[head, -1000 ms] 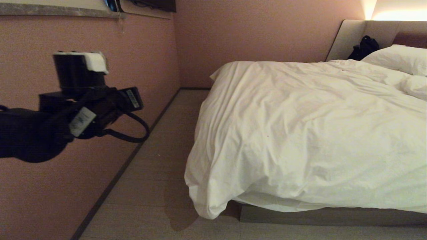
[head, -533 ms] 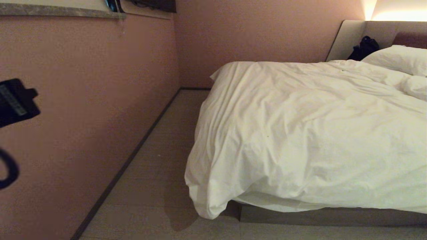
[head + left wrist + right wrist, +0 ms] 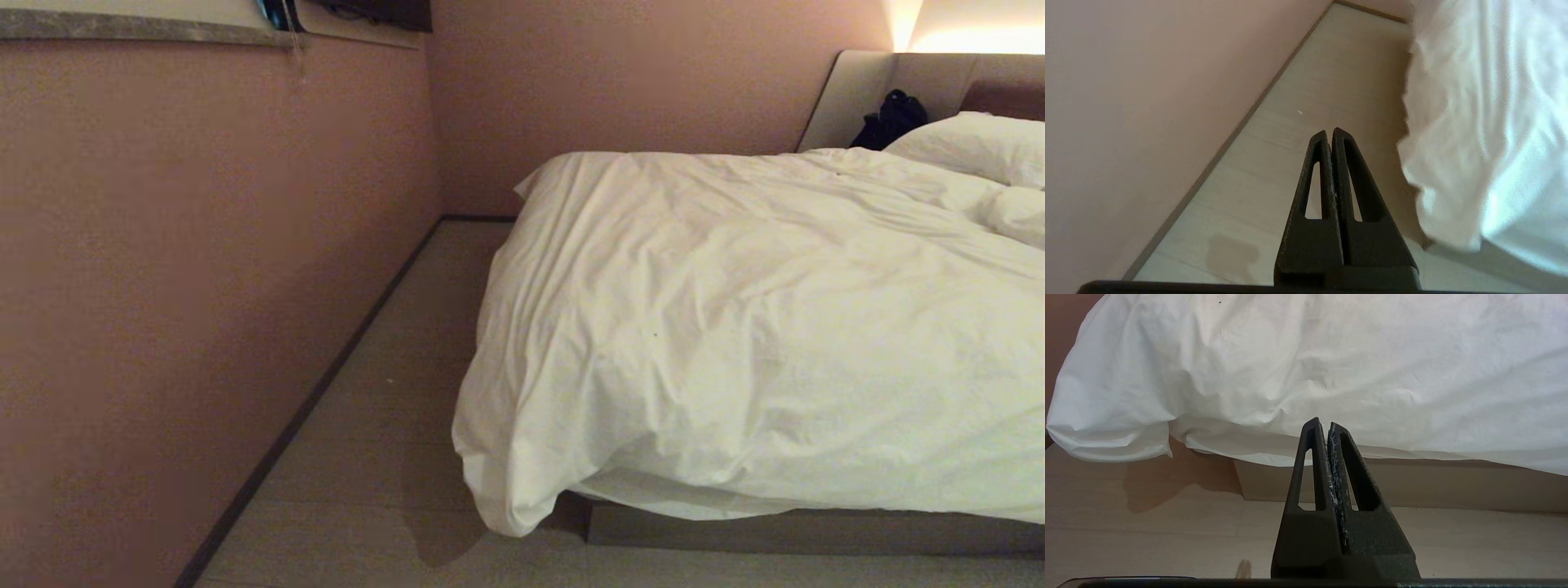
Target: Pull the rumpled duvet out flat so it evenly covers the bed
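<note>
A pink-brown wall (image 3: 204, 269) runs along my left, smooth and matte, meeting a second wall at a corner beyond the foot of the bed. A dark baseboard (image 3: 326, 384) lines its bottom edge. Between wall and bed lies a strip of pale wood-grain floor (image 3: 384, 425), open all the way to the corner.

The bed (image 3: 816, 531) fills the right of the head view, its grey-brown platform base showing just under the covers. The duvet (image 3: 735, 327), thick, puffy and white with fine wrinkles, is spread across the mattress; its near corner droops over the edge toward the floor in a rounded bulge. Under that edge, a thin white sheet (image 3: 678, 502) peeks out. At the head end stands a padded beige headboard (image 3: 857, 90), with 2 plump white pillows (image 3: 971, 147) before it and a small black object (image 3: 890, 118) that I cannot identify leaning there.

My left gripper (image 3: 1330, 132) hangs over the floor near the duvet's drooping corner, fingers clenched together on nothing. My right gripper (image 3: 1323, 424) points at the base below the duvet's edge, also clenched and empty.
</note>
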{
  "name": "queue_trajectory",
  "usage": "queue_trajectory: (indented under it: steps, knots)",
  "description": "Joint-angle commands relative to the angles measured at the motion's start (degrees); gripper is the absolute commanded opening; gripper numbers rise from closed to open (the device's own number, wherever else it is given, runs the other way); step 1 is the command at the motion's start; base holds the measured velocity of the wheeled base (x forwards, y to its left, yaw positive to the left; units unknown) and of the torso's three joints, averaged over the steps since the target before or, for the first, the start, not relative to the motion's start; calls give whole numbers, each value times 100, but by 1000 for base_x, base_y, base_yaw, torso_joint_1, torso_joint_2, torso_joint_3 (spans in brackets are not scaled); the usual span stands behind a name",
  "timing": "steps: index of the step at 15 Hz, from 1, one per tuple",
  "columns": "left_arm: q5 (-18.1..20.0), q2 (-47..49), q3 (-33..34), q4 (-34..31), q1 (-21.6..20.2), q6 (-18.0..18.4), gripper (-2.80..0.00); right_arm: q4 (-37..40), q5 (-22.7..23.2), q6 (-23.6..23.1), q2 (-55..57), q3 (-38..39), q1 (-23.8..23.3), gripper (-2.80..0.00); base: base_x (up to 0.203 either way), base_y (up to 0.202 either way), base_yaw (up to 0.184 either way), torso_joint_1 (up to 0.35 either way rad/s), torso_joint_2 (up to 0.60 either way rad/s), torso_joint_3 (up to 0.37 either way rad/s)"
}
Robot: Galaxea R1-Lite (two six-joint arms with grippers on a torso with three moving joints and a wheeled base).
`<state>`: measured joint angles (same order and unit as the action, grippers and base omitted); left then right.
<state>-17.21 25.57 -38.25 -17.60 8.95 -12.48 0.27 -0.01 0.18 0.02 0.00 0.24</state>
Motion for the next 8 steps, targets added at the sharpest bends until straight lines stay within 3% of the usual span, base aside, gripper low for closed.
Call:
queue_trajectory:
  steps: [1,5,8]
  knots:
    - [427,-943,103,-249,6,-46,-280,0,-4,-1,-2,0,2,-280,0,0,0,0,0,0]
    - [590,-945,143,-542,-108,-5,-280,0,-5,-1,-2,0,2,-280,0,0,0,0,0,0]
    - [597,-839,256,-887,-542,39,-280,0,1,-1,-2,0,2,-280,0,0,0,0,0,0]
